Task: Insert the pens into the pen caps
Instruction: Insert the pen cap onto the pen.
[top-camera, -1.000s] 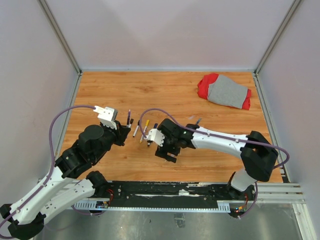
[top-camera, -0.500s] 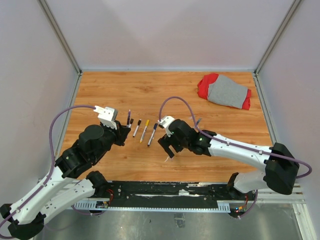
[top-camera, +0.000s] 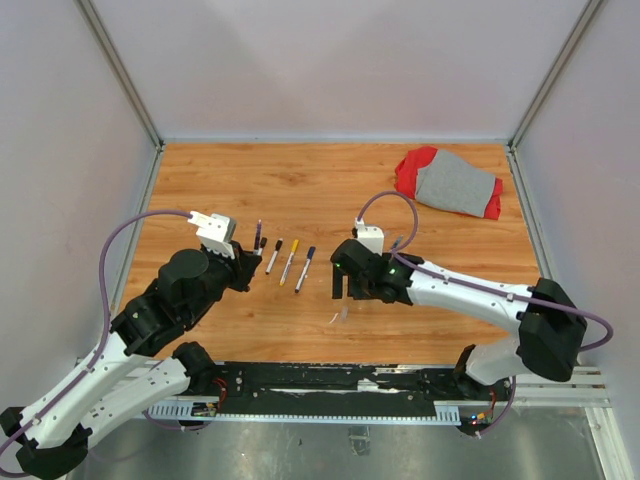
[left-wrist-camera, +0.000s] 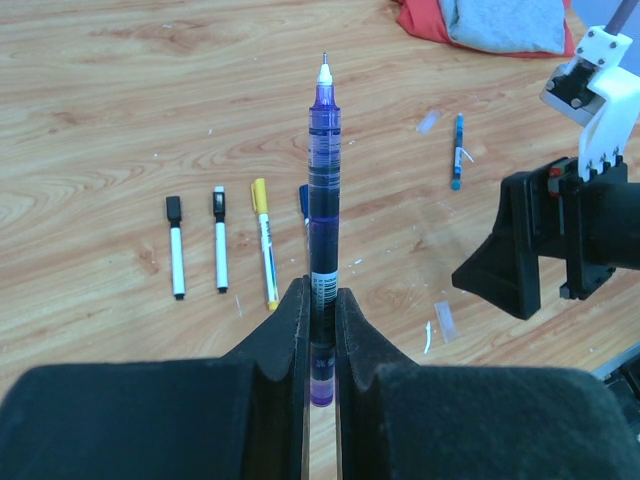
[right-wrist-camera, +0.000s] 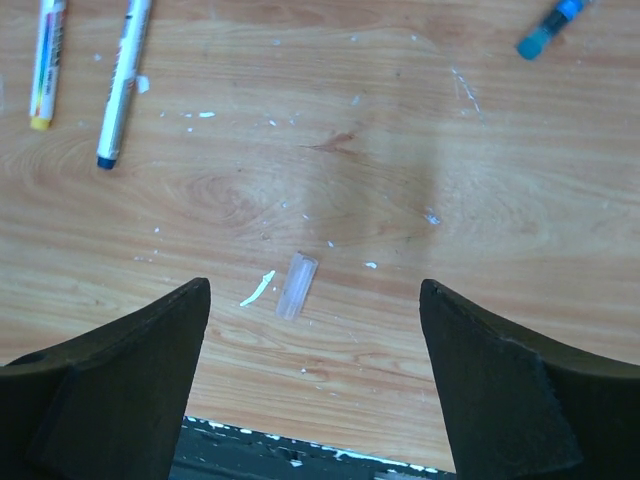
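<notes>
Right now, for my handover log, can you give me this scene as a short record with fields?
left gripper: shut on purple pen, tip bare
right gripper: open, holding nothing, over a clear piece on the table
row of pens: four, lying side by side near the left gripper
blue pen: lies apart, by the right arm
cloth: red and grey, far right corner

We see a wooden desk (top-camera: 250, 180). Left of centre, a few pens (top-camera: 290, 262) lie side by side on it, and a blue pen (left-wrist-camera: 457, 152) lies apart to their right. A red-and-grey cloth (top-camera: 450, 182) sits at the far right corner. Nearer the front lie a small clear scrap (right-wrist-camera: 296, 285) and white flecks (right-wrist-camera: 257, 289).
</notes>
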